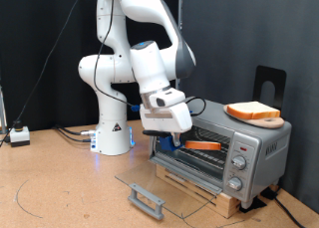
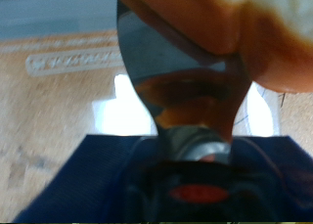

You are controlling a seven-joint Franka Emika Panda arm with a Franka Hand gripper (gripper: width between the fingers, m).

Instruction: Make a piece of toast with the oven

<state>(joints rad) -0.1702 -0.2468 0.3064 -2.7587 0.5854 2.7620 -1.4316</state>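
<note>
Gripper [image 1: 175, 138] at the open mouth of the boxy silver oven [image 1: 224, 153], fingers holding a metal spatula, its blade at a flat toast [image 1: 202, 144] with an orange-brown crust. Glass door [image 1: 159, 188] lies folded down. Second slice [image 1: 252, 112] rests on top.

I can't read any text from here. The wrist view shows a raised strip [image 2: 73, 60] with embossed marks too blurred to make out, and a small red mark [image 2: 199, 193] that stays illegible. The oven [image 1: 224, 148] shows no legible markings.
</note>
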